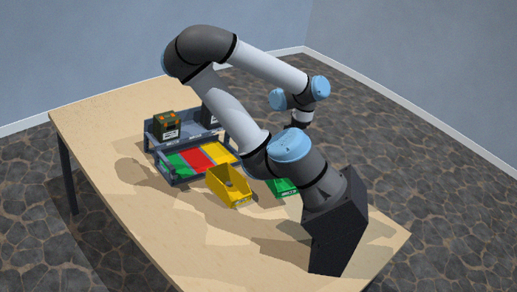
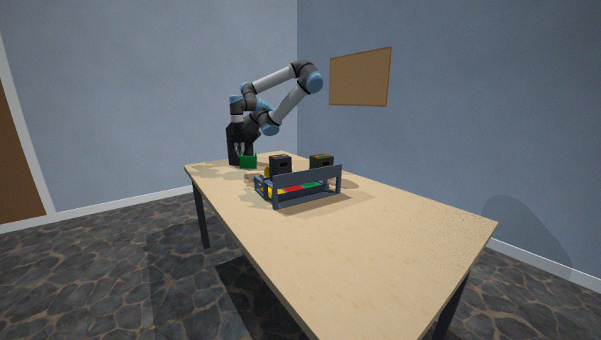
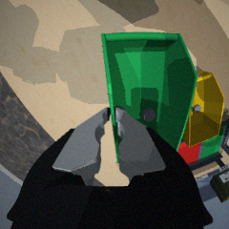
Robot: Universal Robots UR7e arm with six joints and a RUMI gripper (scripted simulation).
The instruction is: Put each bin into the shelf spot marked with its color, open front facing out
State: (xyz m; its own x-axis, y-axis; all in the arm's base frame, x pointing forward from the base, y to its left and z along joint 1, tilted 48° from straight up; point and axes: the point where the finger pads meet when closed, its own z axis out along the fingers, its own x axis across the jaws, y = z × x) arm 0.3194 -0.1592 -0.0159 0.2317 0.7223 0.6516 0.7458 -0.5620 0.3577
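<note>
The two-jaw gripper [image 1: 298, 124] [image 2: 239, 148] [image 3: 112, 108] is clamped on the side wall of the green bin [image 1: 283, 188] [image 2: 247, 161] [image 3: 148, 62], which hangs raised, extending up and right of the fingertips in the wrist view, a round dark part [image 3: 149, 114] inside; the yellow bin [image 1: 220, 190] [image 2: 266, 171] [image 3: 210, 121] sits at right, near the shelf [image 1: 173, 182] [image 2: 307, 176]

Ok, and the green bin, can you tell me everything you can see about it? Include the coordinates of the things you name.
The green bin [image 1: 283, 187] [image 2: 248, 161] [image 3: 167, 72] looks like smooth plastic, with an open top, tall side walls and a pale label on its low front. One dark, round part [image 3: 149, 114] lies inside, on its floor. The gripper's jaws are shut on one side wall. The bin is near the robot's dark base [image 1: 333, 229] [image 2: 232, 143], beside the yellow bin [image 1: 221, 186] [image 2: 266, 171] [image 3: 210, 114].
</note>
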